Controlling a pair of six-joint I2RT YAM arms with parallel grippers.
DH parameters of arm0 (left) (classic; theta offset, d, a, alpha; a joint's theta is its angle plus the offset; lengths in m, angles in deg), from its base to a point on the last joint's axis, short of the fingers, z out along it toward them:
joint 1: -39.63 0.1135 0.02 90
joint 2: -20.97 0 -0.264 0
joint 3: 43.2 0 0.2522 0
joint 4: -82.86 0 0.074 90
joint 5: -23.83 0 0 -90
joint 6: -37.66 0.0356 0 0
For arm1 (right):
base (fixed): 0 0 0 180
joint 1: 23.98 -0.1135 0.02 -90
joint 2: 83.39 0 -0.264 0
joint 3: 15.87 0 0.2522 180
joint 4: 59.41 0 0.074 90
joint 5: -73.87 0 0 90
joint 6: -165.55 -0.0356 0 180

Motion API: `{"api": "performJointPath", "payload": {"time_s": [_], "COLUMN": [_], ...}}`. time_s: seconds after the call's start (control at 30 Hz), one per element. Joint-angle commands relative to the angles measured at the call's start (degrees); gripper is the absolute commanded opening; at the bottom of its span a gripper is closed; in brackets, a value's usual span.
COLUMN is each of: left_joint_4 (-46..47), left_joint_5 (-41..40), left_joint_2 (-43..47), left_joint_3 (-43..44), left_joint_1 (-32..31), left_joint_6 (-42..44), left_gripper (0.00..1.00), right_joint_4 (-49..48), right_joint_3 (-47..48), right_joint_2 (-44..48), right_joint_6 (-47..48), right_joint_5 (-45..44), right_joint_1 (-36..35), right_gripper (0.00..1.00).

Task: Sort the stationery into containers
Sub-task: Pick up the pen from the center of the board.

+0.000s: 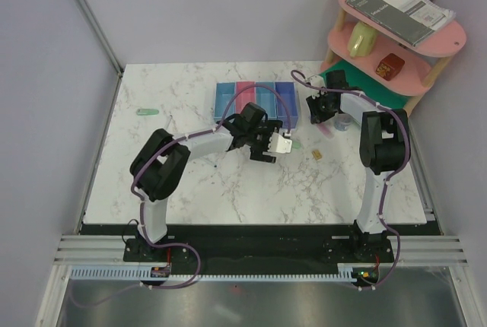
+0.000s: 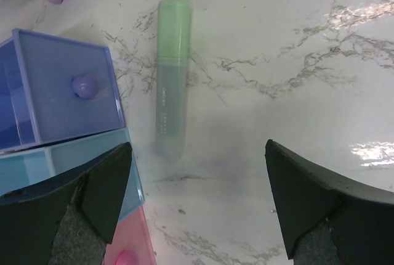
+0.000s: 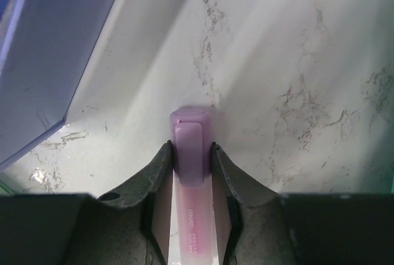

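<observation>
The containers (image 1: 228,99) are a joined row of small trays at the back middle of the table. My left gripper (image 2: 200,197) hangs open just in front of their purple-blue end tray (image 2: 68,92). Nothing is between its fingers. A pale green marker (image 2: 171,86) lies on the marble ahead of it. My right gripper (image 3: 191,151) is shut on the pink-purple marker (image 3: 192,154), its fingers pressing both sides of the cap, low over the table. A second green marker (image 1: 145,112) lies far left. A gold clip (image 1: 314,154) and a grey roll (image 1: 344,122) lie near the right arm.
A pink tiered shelf (image 1: 449,38) stands at the back right with a grey notebook (image 1: 399,4) on top. A green mat (image 1: 380,87) lies under it. A tray wall (image 3: 55,49) rises close to the left of my right gripper.
</observation>
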State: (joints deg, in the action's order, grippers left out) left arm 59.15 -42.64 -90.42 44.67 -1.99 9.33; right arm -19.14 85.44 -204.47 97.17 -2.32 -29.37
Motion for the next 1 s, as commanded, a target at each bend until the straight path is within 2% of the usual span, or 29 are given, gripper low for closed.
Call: {"api": "performJointPath", "payload": {"time_s": [0.0, 0.13, 0.23, 0.33, 0.47, 0.97], "left_joint_4": [2.92, 3.63, 3.63, 3.63, 3.02, -13.41], "left_joint_5": [3.72, 3.80, 4.42, 5.03, 5.39, 6.97], "left_joint_2": [-3.12, -5.85, -7.08, -7.78, -8.93, -17.89], "left_joint_3": [3.24, 4.81, 5.43, 5.61, 5.79, 20.37], "left_joint_1": [-0.65, -0.65, -0.65, -0.65, -0.65, -0.30], "left_joint_6": [3.98, 5.65, 6.27, 6.80, 8.72, 11.01], "left_gripper": [0.95, 0.91, 0.76, 0.68, 0.64, 0.66], "right_joint_4": [3.82, 3.56, 3.21, 2.94, 2.59, 2.59], "right_joint_3": [-3.26, -4.75, -5.81, -6.25, -6.69, -8.36], "right_joint_2": [-0.39, 2.94, 5.40, 7.77, 10.59, 17.54], "right_joint_6": [-0.53, -1.50, -2.38, -3.17, -4.22, -3.26], "right_joint_5": [4.03, 5.70, 6.32, 7.38, 8.69, 10.02], "right_joint_1": [-0.15, -0.15, -0.24, -0.06, -0.15, -0.15], "right_gripper": [0.24, 0.23, 0.27, 0.29, 0.30, 0.31]}}
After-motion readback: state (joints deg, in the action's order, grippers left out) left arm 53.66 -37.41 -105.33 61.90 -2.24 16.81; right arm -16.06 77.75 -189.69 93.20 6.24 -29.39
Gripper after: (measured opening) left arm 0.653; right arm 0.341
